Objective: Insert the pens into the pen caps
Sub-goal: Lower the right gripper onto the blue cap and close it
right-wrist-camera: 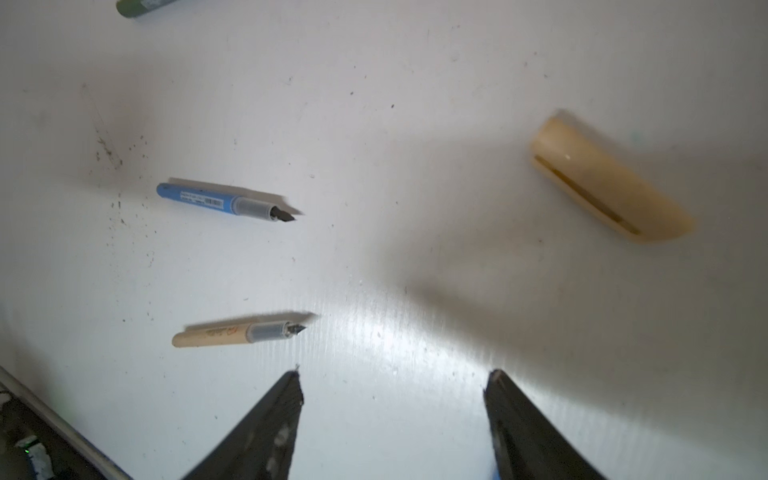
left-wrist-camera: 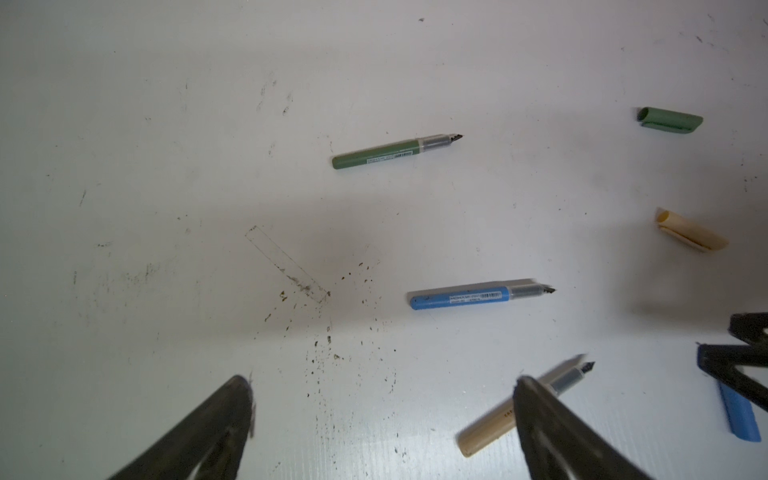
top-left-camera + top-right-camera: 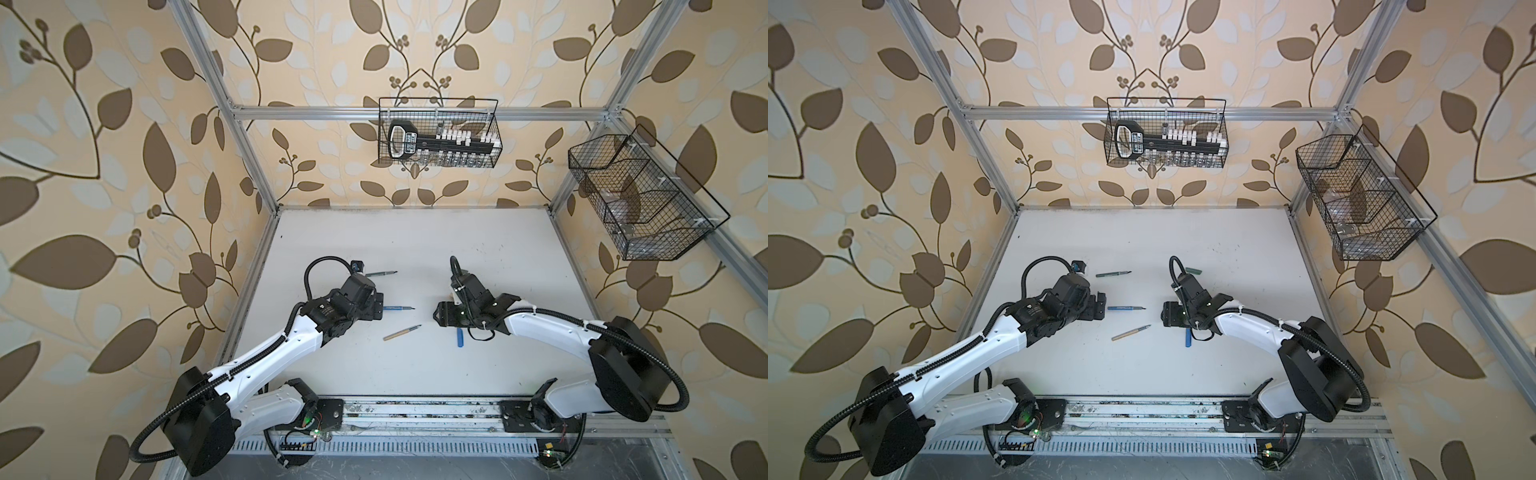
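The left gripper [image 2: 380,382] stands spread wide and empty. In its wrist view one jaw overlaps the tan pen [image 2: 484,432], and contact cannot be told. The right gripper [image 1: 395,376] is parted and empty over the bare table [image 1: 374,166]. In both top views the grippers face each other mid-frame. The green pen [image 3: 380,273], blue pen [image 3: 398,308] and tan pen lie stacked between them, nibs to the right, none capped. The blue cap [image 3: 460,337] lies just below the right gripper, the tan cap [image 1: 606,183] lies ahead of it, and the green cap [image 3: 1192,270] is above the right arm. Assessed risks:

- A descending left jaw could knock the tan pen askew.
- The round caps may roll out of a closing grip.
- A cap may be paired with the wrong colour.
- An off-axis nib may jam at a cap mouth.
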You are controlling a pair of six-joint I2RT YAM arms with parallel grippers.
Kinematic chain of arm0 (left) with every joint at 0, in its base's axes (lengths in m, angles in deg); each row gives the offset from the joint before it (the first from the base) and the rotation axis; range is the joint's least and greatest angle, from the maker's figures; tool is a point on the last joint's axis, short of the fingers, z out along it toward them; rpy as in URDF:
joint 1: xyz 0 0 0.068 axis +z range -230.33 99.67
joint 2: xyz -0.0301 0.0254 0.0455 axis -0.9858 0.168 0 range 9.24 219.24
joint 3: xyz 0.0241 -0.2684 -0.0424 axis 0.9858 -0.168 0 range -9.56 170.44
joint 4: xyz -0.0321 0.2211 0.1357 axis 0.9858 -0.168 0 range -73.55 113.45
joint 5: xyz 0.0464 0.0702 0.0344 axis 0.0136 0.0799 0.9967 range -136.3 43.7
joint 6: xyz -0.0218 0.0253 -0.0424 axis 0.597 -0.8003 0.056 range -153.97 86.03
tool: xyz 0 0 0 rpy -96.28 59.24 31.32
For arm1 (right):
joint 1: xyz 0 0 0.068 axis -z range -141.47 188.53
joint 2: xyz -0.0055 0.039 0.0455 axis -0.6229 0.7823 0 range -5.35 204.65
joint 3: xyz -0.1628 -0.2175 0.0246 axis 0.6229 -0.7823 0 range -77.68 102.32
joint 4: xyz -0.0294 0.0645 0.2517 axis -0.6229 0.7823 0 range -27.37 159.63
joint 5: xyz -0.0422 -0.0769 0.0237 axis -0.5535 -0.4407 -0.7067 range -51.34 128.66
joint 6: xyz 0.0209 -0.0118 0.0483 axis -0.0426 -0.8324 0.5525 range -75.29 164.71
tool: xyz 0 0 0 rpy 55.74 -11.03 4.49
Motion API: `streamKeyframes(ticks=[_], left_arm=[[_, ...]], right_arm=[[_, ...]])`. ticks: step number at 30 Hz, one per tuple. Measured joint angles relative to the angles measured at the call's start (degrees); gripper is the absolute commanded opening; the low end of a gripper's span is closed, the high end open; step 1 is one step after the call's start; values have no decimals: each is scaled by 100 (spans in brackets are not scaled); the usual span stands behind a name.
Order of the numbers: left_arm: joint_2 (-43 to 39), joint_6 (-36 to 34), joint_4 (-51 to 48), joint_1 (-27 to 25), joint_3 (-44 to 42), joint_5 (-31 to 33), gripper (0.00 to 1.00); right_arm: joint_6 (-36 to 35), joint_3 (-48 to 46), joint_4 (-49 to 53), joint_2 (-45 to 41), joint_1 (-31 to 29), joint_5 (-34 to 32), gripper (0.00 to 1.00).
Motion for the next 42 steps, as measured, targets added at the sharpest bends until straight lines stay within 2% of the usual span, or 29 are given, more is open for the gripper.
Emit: streamKeyframes(ticks=[6,13,15,21,42], left_arm=[[-59,-2,2,0,-13,42,99],[-61,-7,11,0,-17,55,99],[-61,-11,9,0,-17,55,99],[-61,-87,9,0,-17,55,99],[-55,-107,9,0,-17,133,99]], right_arm=[[9,455,1217,-120,-490,-693,60],[315,461,1871,-120,-706,-1110,49],[376,461,1919,-109,-743,-1182,44],[455,461,1932,125,-787,-1300,38],[402,450,1847,765,-787,-1340,27]])
